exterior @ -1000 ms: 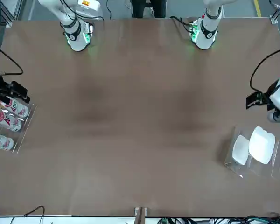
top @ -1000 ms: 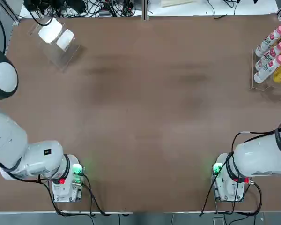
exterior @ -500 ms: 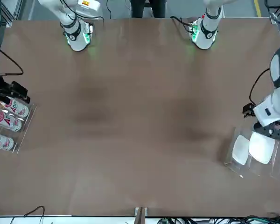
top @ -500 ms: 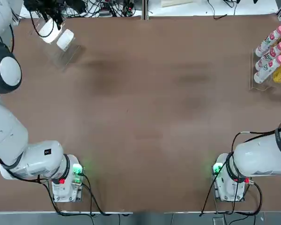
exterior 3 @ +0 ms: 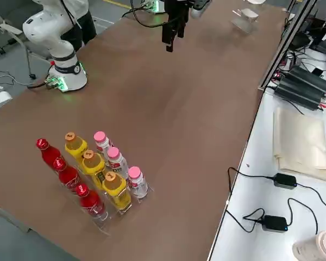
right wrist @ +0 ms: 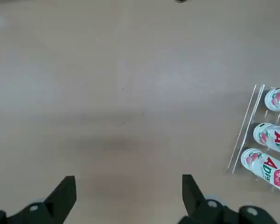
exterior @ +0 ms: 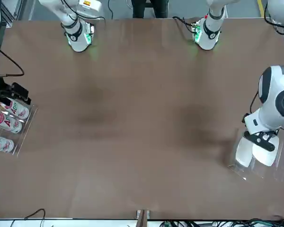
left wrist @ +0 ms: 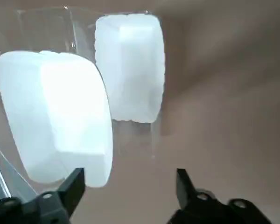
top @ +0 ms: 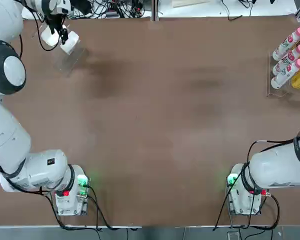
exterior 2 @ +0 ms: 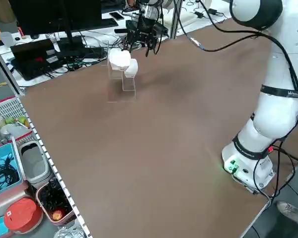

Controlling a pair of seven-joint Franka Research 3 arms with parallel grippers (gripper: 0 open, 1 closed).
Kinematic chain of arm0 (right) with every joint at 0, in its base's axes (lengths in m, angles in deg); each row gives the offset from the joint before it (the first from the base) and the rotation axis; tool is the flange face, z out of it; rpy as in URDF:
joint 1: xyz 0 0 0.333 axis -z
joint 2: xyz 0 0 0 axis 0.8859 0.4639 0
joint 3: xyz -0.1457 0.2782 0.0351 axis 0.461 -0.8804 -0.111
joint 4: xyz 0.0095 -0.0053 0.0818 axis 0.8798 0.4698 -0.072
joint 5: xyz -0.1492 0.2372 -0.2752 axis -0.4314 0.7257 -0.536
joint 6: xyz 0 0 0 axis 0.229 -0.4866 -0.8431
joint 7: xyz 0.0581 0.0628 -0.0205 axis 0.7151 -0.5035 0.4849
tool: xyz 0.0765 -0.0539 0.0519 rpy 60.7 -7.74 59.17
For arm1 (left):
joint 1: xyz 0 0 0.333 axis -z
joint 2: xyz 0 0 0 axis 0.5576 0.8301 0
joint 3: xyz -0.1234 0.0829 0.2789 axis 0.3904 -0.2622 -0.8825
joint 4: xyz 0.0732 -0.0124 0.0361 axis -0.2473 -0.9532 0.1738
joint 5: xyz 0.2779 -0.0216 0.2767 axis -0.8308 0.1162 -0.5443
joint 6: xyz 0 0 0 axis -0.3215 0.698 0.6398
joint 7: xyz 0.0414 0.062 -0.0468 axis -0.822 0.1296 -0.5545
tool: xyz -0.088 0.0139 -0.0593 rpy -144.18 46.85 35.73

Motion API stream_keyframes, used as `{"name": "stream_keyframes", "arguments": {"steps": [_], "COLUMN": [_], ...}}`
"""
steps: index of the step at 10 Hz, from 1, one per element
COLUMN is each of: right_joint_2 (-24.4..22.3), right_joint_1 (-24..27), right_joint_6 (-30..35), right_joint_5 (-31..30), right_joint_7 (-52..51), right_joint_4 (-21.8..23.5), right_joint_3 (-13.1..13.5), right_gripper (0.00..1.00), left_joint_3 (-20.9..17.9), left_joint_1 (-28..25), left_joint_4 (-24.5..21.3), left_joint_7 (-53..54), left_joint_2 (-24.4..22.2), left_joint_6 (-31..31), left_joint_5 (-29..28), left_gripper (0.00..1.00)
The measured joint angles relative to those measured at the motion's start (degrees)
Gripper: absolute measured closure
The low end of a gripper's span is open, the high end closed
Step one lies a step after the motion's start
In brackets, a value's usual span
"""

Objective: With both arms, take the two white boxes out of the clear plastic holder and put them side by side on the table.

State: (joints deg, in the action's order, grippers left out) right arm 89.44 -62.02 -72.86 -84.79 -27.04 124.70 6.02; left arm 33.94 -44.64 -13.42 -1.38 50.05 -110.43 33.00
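The light is bright and even, with soft shadows on the counter [top: 155,120]; the left wrist view shows the white boxes [left wrist: 74,116] glaring (nearly washed out), their surface detail lost.

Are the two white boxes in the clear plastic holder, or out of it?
In: both white boxes sit between the holder's transparent walls.

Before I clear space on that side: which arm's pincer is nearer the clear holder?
Left. The left pincer hovers over the holder; the right pincer is across the table, near the pink-capped bottles.
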Motion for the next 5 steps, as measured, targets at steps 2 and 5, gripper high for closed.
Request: {"name": "stream_keyframes", "arguments": {"steps": [2,5], "right_joint_2": [0.00,0.00], "right_joint_1": [-0.01,-0.01], "right_joint_6": [0.00,0.00], "right_joint_5": [0.00,0.00], "right_joint_7": [0.00,0.00], "right_joint_4": [0.00,0.00], "right_joint_3": [0.00,-0.01], "right_gripper": [0.00,0.00], "left_joint_3": [0.00,0.00], "left_joint_1": [-0.01,-0.04], "left_joint_4": [0.49,1.26], "left_joint_7": [-0.30,-0.32], "left_joint_2": [2.26,3.72], "left_joint_6": [-1.46,-1.99], "left_joint_5": [-2.96,-5.04], "left_gripper": [0.23,0.30]}}
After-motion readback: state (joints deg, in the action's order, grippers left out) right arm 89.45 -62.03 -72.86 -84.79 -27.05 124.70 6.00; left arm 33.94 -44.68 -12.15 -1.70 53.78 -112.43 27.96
